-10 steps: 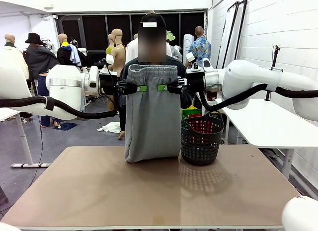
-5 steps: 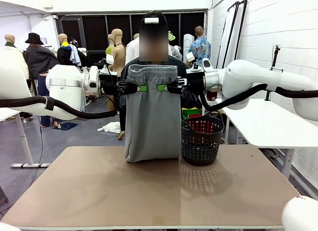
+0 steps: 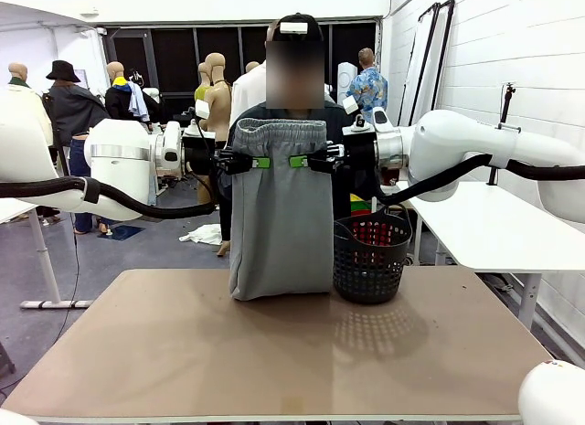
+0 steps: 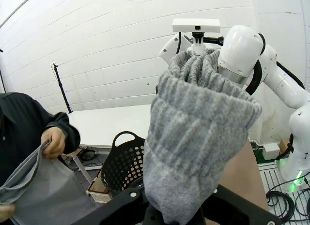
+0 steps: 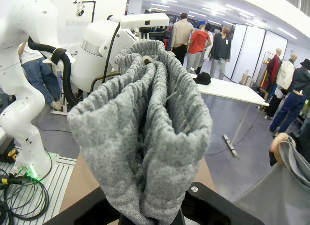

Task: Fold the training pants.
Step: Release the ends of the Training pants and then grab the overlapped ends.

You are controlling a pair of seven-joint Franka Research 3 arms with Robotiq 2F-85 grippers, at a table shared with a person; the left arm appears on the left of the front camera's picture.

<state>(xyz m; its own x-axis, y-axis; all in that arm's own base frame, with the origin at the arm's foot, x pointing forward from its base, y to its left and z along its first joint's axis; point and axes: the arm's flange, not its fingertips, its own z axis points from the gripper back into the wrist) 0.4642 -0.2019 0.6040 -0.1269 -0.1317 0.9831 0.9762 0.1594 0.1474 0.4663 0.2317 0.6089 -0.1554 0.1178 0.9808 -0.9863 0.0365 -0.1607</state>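
Now the training pants [image 3: 281, 215] hang between the two arms, waistband up, over the far part of the table [image 3: 274, 352].
Look at that grip: the left gripper [image 3: 259, 162] is clamped tight on the left side of the gathered elastic waistband, and the right gripper [image 3: 300, 161] is clenched on the right side, green pads facing near. From there the light grey jersey drops straight down as one flat panel, and its lower end meets the tan tabletop close to the far edge. Just right of it stands the black mesh basket [image 3: 370, 256], right beside the cloth. Beyond the pants stands a person [image 3: 343, 123] in a dark top. In the left wrist view, the person's hand [image 4: 54, 142] grips a stretch of grey cloth [image 4: 43, 191] lower down.
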